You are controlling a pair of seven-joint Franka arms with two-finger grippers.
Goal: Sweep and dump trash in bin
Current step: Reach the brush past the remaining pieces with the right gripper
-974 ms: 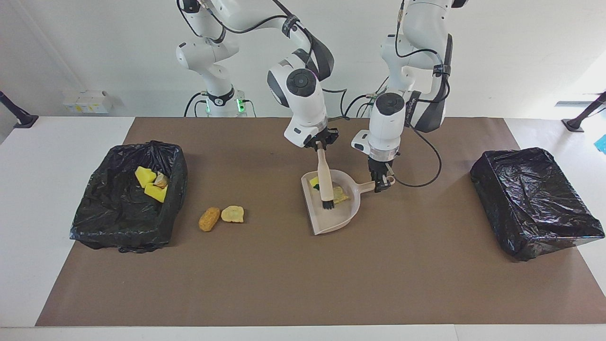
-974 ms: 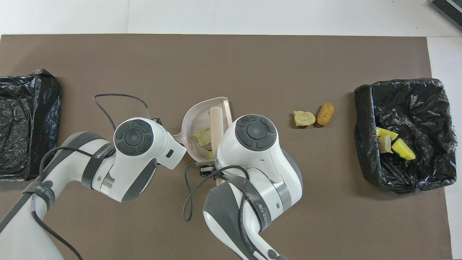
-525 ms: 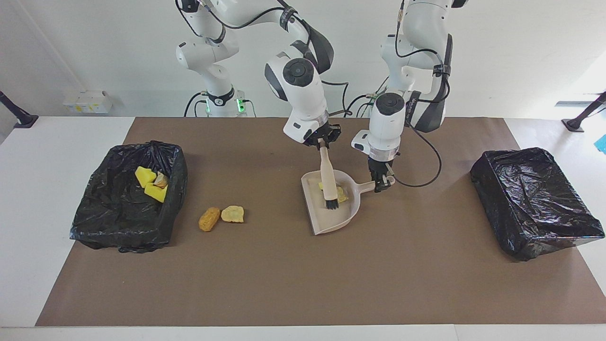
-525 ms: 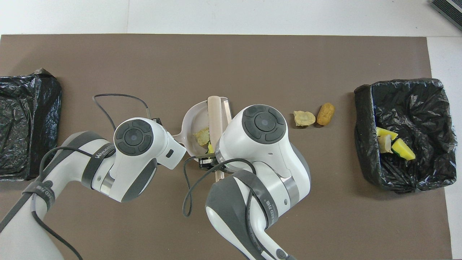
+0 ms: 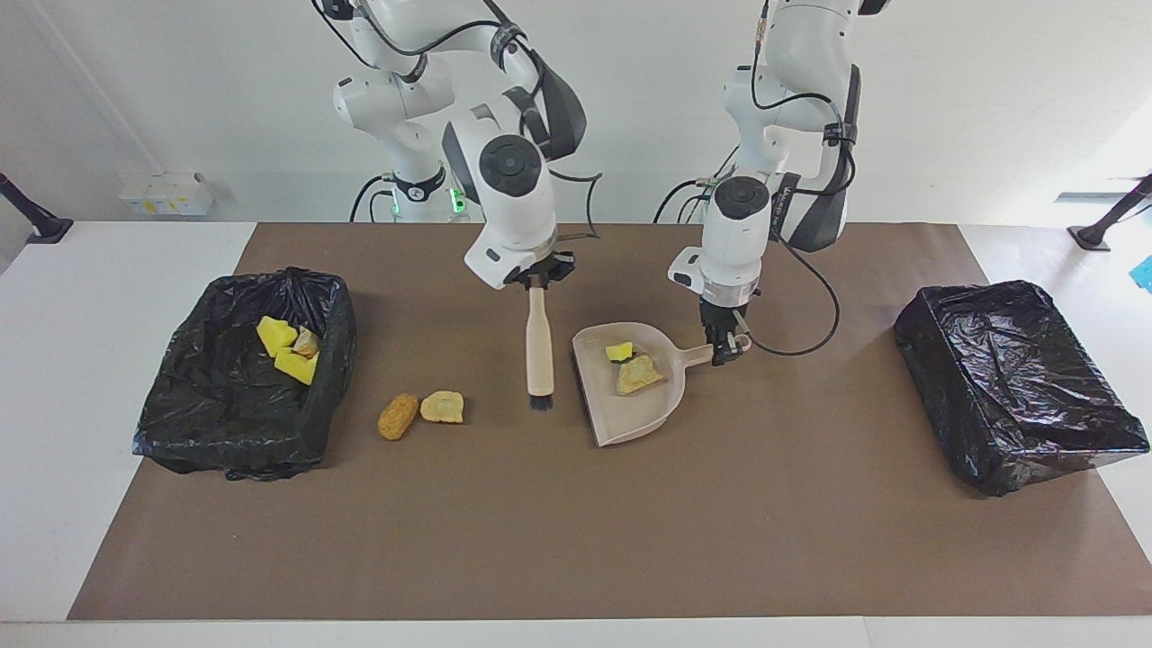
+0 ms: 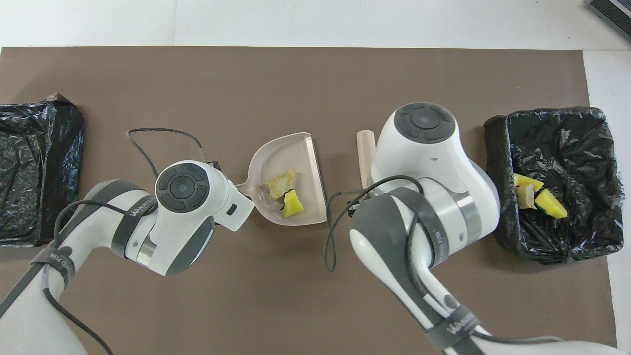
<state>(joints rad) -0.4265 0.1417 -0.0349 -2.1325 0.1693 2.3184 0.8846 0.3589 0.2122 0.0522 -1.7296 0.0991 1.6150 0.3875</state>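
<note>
At the left of the facing view you have the open black-bagged bin (image 5: 243,378), three scraps of the trash (image 5: 286,349) against its upper wall; white table runs clear from its outer edge to the frame's left side. Just right of the bin, on bare brown mat (image 5: 576,531), lie an orange-brown chunk (image 5: 397,416) and a tan chunk (image 5: 442,407), touching each other, a short gap from the bin wall. At centre your right gripper (image 5: 538,277) is clamped on the handle top of the beige hand brush (image 5: 539,346), which hangs upright, its black bristles above the mat, in the strip between the chunks and the beige plastic dustpan (image 5: 630,414). The pan's open lip faces that strip; a yellow green-topped sponge piece (image 5: 618,350) and a tan scrap (image 5: 639,373) sit near its back wall. Your left gripper (image 5: 725,346) is closed around the pan's handle. Open mat follows, then a second black-bagged bin (image 5: 1012,382) at the right edge. The whole lower half of the mat is free
</note>
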